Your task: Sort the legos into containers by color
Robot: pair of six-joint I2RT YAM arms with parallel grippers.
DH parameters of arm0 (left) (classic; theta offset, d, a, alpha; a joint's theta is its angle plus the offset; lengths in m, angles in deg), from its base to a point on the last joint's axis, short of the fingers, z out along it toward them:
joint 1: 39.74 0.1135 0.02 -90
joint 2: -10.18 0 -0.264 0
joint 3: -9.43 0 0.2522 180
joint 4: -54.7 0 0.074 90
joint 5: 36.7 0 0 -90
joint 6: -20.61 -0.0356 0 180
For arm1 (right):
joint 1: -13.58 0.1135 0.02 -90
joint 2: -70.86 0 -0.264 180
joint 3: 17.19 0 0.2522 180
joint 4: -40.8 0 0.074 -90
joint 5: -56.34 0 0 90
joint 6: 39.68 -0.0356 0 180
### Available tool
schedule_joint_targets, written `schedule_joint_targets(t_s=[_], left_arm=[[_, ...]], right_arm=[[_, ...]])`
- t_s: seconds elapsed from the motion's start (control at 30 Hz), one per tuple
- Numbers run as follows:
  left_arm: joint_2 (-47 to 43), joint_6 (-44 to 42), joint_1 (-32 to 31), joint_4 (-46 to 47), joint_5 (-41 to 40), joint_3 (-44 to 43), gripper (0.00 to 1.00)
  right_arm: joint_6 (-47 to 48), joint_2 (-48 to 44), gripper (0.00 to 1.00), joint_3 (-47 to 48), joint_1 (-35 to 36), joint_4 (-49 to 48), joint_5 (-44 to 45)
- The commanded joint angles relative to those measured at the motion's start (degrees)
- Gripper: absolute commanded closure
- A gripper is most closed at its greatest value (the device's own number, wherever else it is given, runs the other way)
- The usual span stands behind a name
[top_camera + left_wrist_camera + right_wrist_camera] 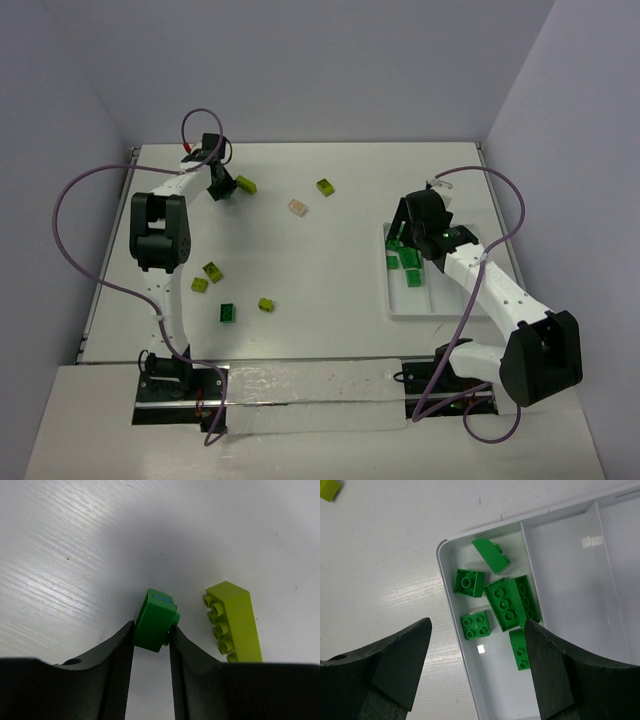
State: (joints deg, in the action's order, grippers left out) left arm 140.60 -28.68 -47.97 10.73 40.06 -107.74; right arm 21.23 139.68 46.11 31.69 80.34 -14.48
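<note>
My left gripper (152,630) is shut on a small dark green brick (156,620) at the table surface, at the far left of the table (218,186). A long yellow-green brick (232,622) lies just right of it, apart from the fingers. My right gripper (477,630) is open and empty above the left compartment of the white tray (485,527), where several dark green bricks (507,600) lie. The tray (440,302) sits at the right in the top view. The other two compartments show no bricks where I can see them.
Loose on the table are a pale peach brick (297,207), a yellow-green brick (326,187) at the back, three yellow-green bricks (213,271) at front left, and a dark green brick (228,313). Walls stand close on three sides.
</note>
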Motion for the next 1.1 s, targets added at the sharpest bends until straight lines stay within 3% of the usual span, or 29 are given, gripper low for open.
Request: schedule_joint_targets(t_s=[0.0,0.17,0.37,0.63,0.73,1.07], left_arm=[[0.3,-2.0,0.1,1.0,-0.3,-2.5,0.69],[-1.8,-3.4,-0.1,0.7,0.2,-1.1,1.00],[-11.4,-7.7,-3.6,-0.3,1.3,5.2,1.00],[-24.8,-13.8,-20.3,-3.5,4.9,12.5,1.00],[-26.1,-13.2,-28.2,-2.8,10.3,13.8,1.00],[-20.4,-9.9,-40.6,3.1,18.8,10.2,1.00]], right_arm=[[-0.3,-1.2,0.18,1.8,0.0,-0.4,0.4],[-0.5,-1.8,0.18,1.5,-0.1,0.0,0.5],[-0.6,-3.8,0.18,1.7,-0.1,1.0,1.4],[-0.8,-8.9,0.18,2.8,-0.1,4.3,4.7],[-1.4,-11.3,0.18,3.2,-0.3,5.4,6.1],[-3.9,-19.7,0.18,4.0,-1.1,8.0,10.2]])
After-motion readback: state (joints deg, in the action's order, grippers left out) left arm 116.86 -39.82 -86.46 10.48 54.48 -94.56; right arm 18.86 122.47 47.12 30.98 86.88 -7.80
